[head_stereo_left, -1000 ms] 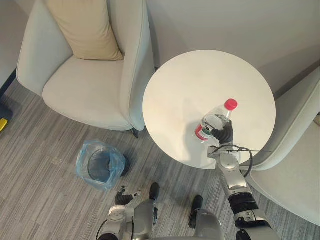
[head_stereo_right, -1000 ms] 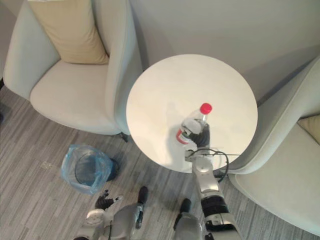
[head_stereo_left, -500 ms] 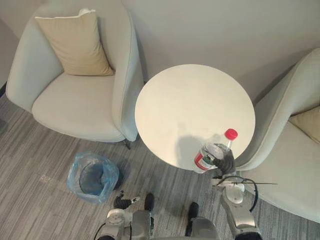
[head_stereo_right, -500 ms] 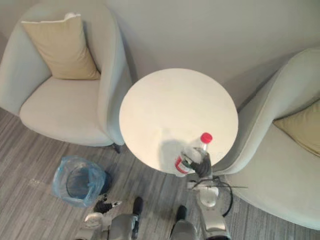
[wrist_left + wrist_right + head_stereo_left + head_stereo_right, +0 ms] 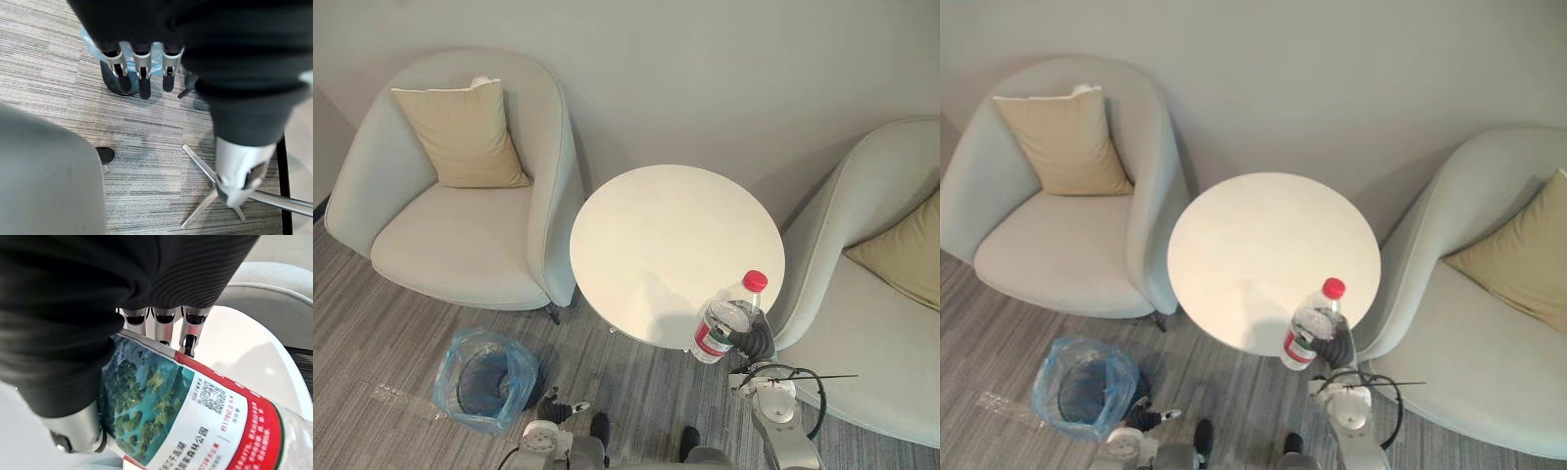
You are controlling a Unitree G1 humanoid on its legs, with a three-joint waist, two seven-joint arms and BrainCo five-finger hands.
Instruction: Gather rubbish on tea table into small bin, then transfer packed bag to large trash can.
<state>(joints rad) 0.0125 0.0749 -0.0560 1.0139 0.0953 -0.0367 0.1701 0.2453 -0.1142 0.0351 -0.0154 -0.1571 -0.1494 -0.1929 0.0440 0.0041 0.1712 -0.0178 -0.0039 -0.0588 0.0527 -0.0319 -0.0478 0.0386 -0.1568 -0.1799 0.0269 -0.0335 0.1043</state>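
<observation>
Lower right, the right hand (image 5: pixel 756 343) gripped a plastic bottle (image 5: pixel 718 321) at the tabletop (image 5: pixel 656 235) edge; a slack hold could drop it short of the bin (image 5: pixel 450 380), lower left.

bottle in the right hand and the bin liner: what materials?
The bottle looks like thin clear plastic: see-through body, red cap, glossy printed label. The bin liner looks like translucent blue plastic film, crinkled and shiny. Judged by look alone.
</observation>
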